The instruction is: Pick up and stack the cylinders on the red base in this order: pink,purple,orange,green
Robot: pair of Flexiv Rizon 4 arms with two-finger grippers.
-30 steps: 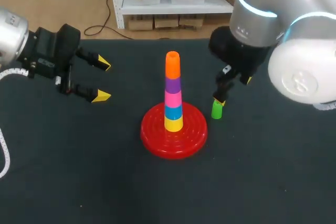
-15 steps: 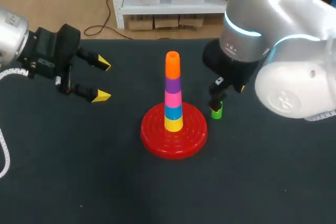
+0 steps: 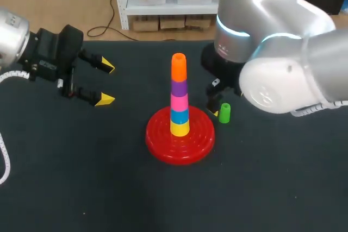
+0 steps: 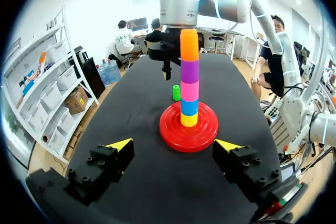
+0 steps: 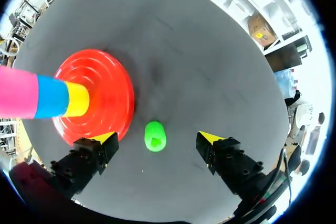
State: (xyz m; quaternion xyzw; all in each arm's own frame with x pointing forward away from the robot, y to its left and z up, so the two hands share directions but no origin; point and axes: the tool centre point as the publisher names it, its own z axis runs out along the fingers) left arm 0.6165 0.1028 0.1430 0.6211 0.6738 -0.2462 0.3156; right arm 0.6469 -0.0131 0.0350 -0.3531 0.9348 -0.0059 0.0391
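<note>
On the red base [image 3: 180,138] [image 4: 189,127] [image 5: 100,93] stands a stack of yellow, blue, pink [image 3: 179,102], purple [image 3: 179,87] and orange [image 3: 178,67] cylinders. The green cylinder [image 3: 224,113] [image 4: 176,93] [image 5: 155,136] stands upright on the black table just right of the base. My right gripper [image 3: 216,113] [image 5: 158,138] hangs open above it, a finger on either side, neither touching. My left gripper [image 3: 106,83] [image 4: 173,144] is open at the left, level with the stack, holding nothing.
Apart from the green cylinder, the black table [image 3: 81,177] is bare around the base. The right arm's large grey body [image 3: 272,63] hangs over the table's back right, close behind the stack.
My right arm has swung left and lower toward the green cylinder, bringing its open fingers around it. The cylinder and the left arm have stayed put.
</note>
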